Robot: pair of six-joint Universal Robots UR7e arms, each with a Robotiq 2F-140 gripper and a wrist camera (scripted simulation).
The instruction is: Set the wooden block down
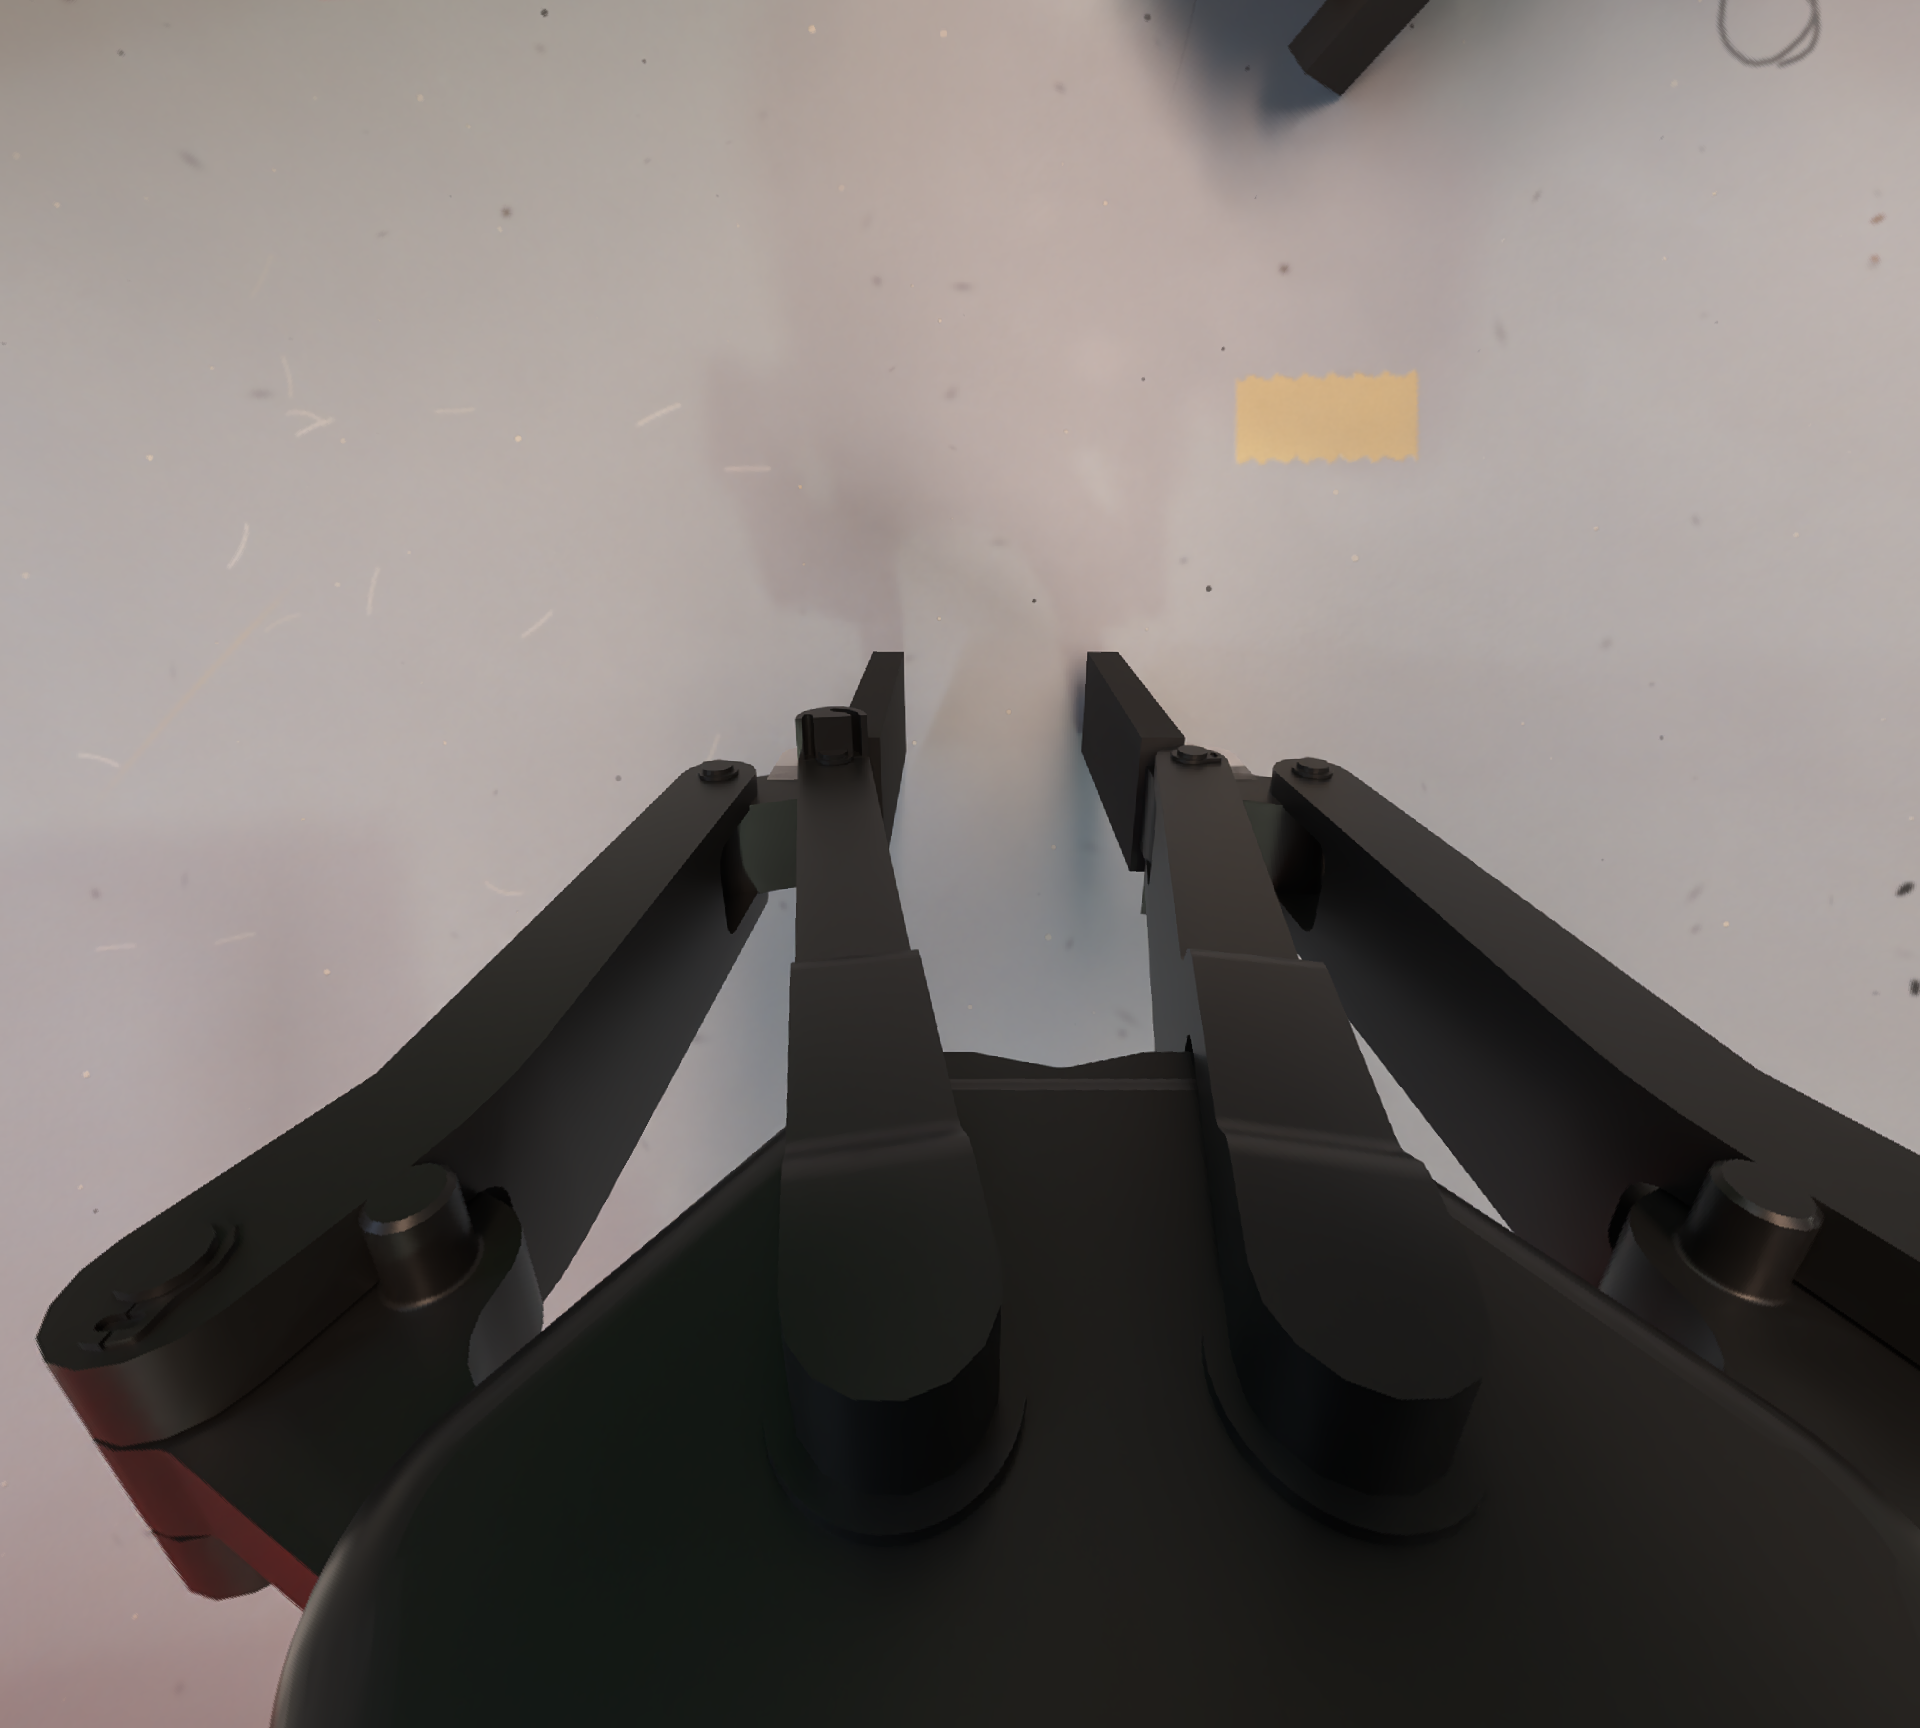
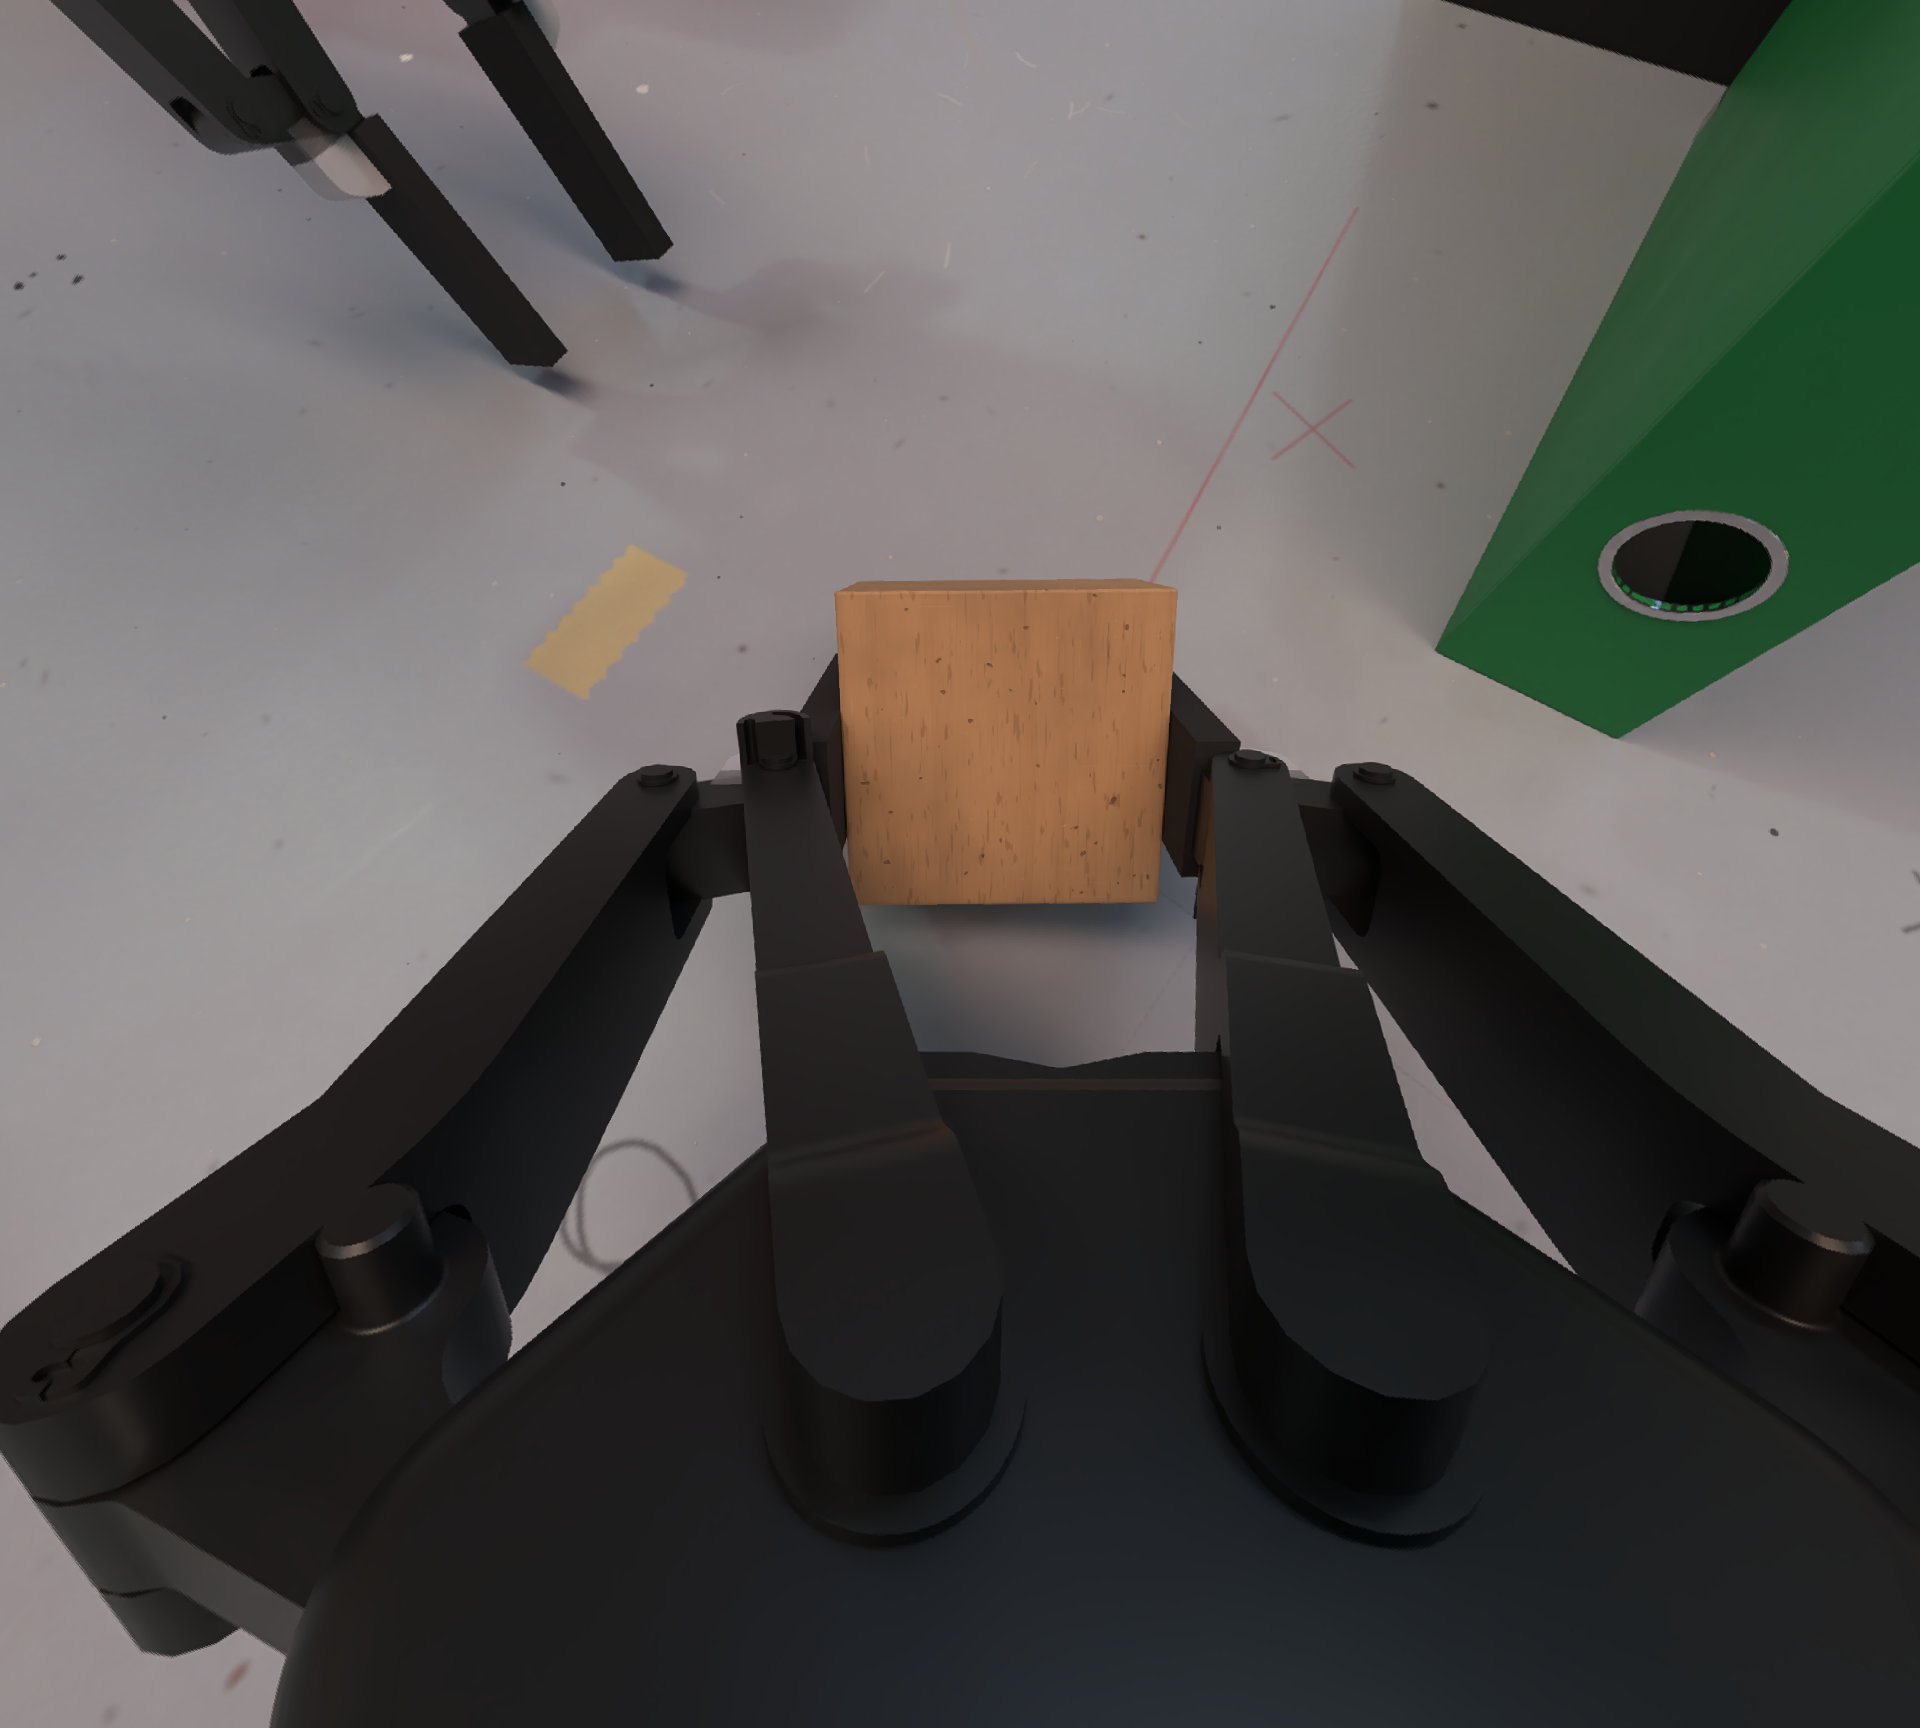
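Two pads of the right gripper [image 2: 1006,743] clamp the wooden block [image 2: 1003,743] between them; the left gripper [image 1: 992,722] hangs parted, empty, well apart.

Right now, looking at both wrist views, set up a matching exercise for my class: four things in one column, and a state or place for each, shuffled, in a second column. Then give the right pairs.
Column one:
1. wooden block
2. left gripper
3. strip of tan tape
4. green box

Column two:
A. flat on the table, touched by nothing
B. clamped between the right gripper fingers
C. has a round, ringed hole in one face
D. open and empty

Pairs: 1-B, 2-D, 3-A, 4-C
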